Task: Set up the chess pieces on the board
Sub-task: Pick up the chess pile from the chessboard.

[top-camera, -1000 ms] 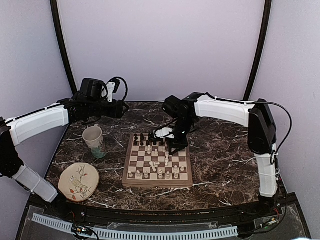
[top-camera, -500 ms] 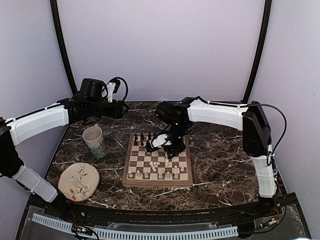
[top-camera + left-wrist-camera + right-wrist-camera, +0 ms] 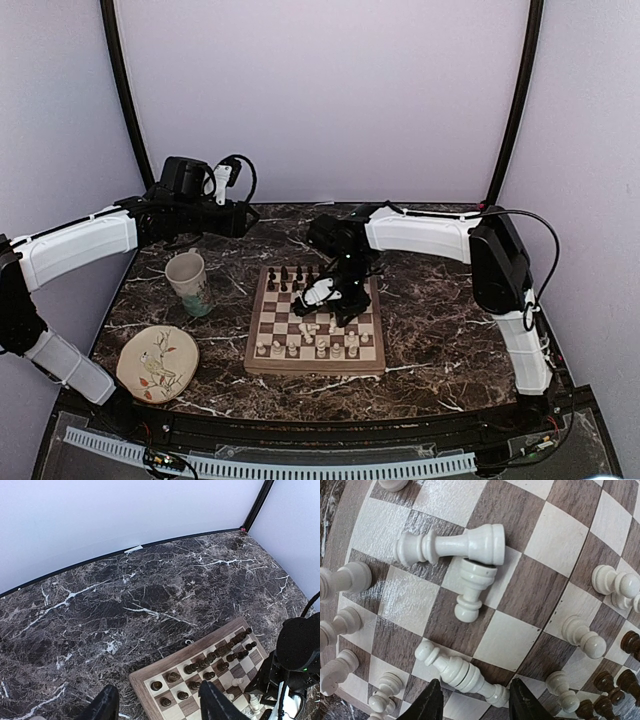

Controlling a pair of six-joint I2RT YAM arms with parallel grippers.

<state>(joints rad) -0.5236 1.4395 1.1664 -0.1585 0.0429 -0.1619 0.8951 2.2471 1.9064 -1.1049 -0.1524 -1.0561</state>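
Three turned cream pieces [image 3: 450, 545] toppled on grained board [image 3: 520, 515] | left end effector [image 3: 157, 702], right end effector [image 3: 476, 700]: released

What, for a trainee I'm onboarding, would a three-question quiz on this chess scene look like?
1. True or false: every cream piece on the board stands upright.
2. Which gripper hangs over the board? A left, B right, C neither.
3. Name the vessel left of the board, beyond the plate.
Key: 1 false, a cream piece lies toppled; 2 B, right gripper; 3 mug.
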